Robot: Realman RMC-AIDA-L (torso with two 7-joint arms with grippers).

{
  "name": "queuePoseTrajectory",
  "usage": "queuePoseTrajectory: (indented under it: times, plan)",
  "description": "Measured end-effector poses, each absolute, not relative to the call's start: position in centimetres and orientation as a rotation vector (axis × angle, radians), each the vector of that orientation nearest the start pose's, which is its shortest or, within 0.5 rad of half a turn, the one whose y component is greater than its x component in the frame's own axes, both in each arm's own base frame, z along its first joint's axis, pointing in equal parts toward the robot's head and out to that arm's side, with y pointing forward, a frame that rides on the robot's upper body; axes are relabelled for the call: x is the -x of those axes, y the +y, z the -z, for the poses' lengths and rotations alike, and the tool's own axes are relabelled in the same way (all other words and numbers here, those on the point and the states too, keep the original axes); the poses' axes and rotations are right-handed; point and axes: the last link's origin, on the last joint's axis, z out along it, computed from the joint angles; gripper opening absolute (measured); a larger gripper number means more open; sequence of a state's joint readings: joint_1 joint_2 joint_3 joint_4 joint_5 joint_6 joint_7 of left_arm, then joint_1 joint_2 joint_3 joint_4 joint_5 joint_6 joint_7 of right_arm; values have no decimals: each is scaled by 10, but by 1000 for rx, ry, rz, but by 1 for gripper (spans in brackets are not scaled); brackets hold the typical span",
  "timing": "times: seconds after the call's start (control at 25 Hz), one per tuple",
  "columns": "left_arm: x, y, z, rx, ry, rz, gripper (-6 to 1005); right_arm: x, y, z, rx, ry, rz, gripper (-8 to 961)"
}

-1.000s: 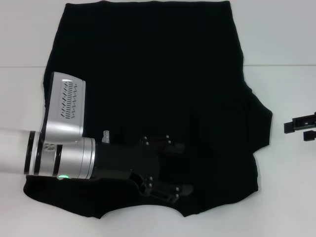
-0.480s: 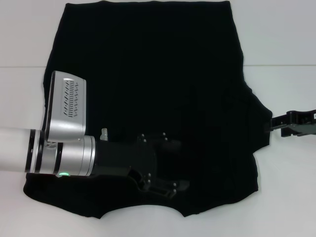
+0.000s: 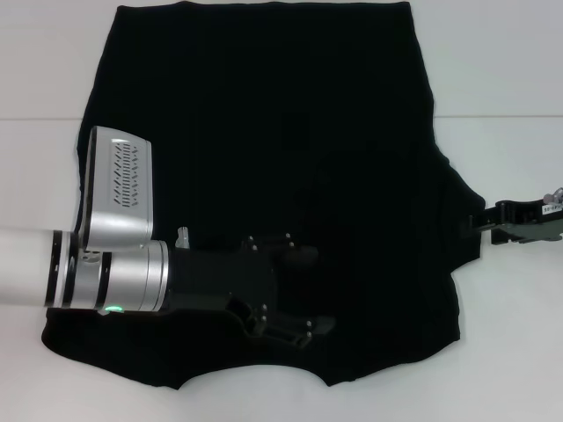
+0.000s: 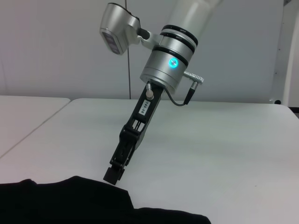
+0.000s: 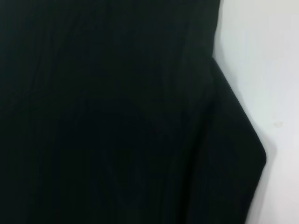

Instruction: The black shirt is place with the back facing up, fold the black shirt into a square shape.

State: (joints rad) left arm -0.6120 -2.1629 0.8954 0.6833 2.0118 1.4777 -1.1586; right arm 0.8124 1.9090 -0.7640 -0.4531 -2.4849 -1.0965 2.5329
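Note:
The black shirt (image 3: 264,132) lies spread flat on the white table, plain side up, and no print shows. My left gripper (image 3: 310,291) hovers low over the shirt's near middle, open, its two fingers spread wide with nothing between them. My right gripper (image 3: 489,225) is at the tip of the right sleeve (image 3: 471,211), at the cloth's edge. In the left wrist view the right gripper (image 4: 113,174) comes down at a slant and meets the shirt's edge (image 4: 93,196). The right wrist view shows almost only the shirt (image 5: 107,112) and its sleeve corner (image 5: 254,154).
Bare white table (image 3: 510,79) lies on both sides of the shirt. A seam between two table tops (image 3: 501,116) runs across the far part. The shirt's neckline is on the near side.
My right gripper has come in from the right edge to the right sleeve's tip. My left gripper has drawn back slightly to the left over the shirt.

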Motion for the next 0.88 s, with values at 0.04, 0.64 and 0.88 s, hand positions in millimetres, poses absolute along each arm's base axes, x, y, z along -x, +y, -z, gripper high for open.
queuePoseTrajectory:
  times: [0.04, 0.64, 0.88]
  plan:
    - [210, 336, 56, 2921, -105, 571, 940, -292, 421, -26, 2040, 1717, -94, 641]
    - [212, 337, 55, 2912, -113, 563, 932, -291, 418, -13, 2043, 1709, -68, 496]
    - [212, 336, 55, 2910, -116, 564, 929, -292, 419, -12, 2036, 1704, -65, 466]
